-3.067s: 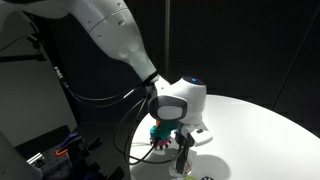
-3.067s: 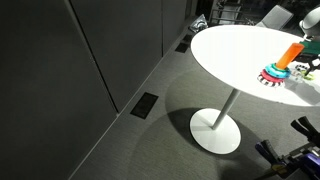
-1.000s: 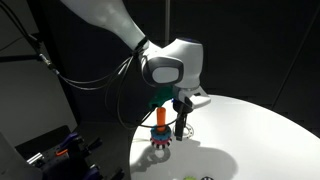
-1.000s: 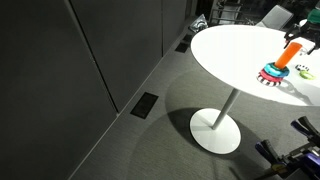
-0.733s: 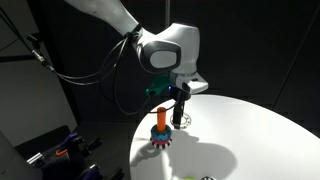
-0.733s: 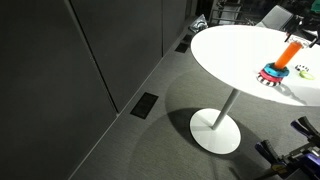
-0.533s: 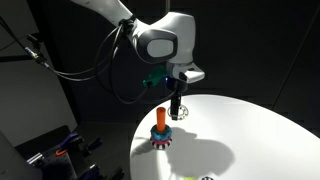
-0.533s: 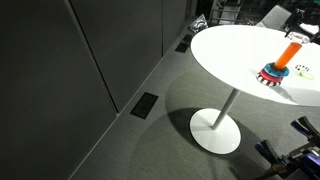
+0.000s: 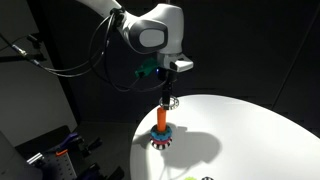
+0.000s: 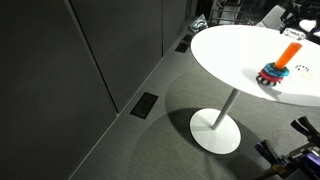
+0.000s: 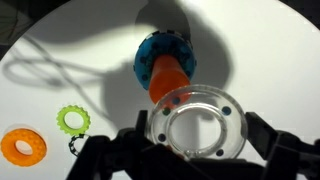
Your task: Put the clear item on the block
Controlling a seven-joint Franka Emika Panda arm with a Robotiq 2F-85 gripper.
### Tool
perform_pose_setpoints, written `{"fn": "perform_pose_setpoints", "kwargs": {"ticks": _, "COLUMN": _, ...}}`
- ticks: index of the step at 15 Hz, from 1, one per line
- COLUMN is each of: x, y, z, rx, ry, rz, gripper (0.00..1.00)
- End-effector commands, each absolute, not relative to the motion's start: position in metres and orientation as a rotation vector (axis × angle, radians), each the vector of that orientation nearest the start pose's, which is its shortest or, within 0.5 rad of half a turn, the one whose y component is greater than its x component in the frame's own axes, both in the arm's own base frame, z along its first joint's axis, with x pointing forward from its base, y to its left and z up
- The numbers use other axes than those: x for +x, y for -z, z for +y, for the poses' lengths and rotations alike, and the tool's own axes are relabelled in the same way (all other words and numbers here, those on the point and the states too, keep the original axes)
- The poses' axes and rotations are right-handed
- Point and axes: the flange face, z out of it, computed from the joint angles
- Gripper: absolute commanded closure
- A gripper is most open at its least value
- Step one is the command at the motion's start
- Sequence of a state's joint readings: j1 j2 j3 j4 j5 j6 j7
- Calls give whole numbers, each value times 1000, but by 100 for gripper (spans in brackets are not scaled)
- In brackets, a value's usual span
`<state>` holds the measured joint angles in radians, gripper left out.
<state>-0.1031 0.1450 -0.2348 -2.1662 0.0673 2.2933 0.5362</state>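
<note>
Raised since three seconds ago, when it sat low beside the block, the arm now hangs over the white round counter (image 9: 250, 130) with the clear toothed ring (image 9: 171, 101) lifted above the stack.

Seen from the wrist, from left to right: a flat orange ring (image 11: 22, 146) and a small green toothed ring (image 11: 71, 120) lie on the counter, with a black-and-white ring right beside the green one. Next comes the block (image 11: 165, 65), its orange cylinder rising from a teal-blue piece. Rightmost, the clear toothed ring (image 11: 195, 122) is held between the jaws, which are closed partway on opposite sides of its rim. The cylinder's top shows under the ring's upper-left edge, so the hole looks not quite centred yet.

In an exterior view the block (image 10: 275, 68) stands near the counter's edge.

The ring seems light, stiff and slick plastic. Holding it by the outer rim leaves the centre hole free to slide over the cylinder, though a loose squeeze could let it slip.
</note>
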Motion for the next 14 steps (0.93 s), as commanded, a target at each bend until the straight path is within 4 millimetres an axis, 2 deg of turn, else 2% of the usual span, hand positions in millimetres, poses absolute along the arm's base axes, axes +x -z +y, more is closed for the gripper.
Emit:
{"fn": "perform_pose_setpoints", "kwargs": {"ticks": 1, "x": 517, "y": -334, "z": -167, "rx": -2824, "ry": -85, "rz": 1388, "gripper": 31}}
{"fn": "perform_pose_setpoints", "kwargs": {"ticks": 6, "x": 519, "y": -328, "z": -160, "rx": -2852, "ry": -117, "rz": 1434, "gripper": 31}}
{"fn": "perform_pose_setpoints", "kwargs": {"ticks": 14, "x": 515, "y": -319, "z": -162, "rx": -2885, "ry": -125, "rz": 1532, "gripper": 31}}
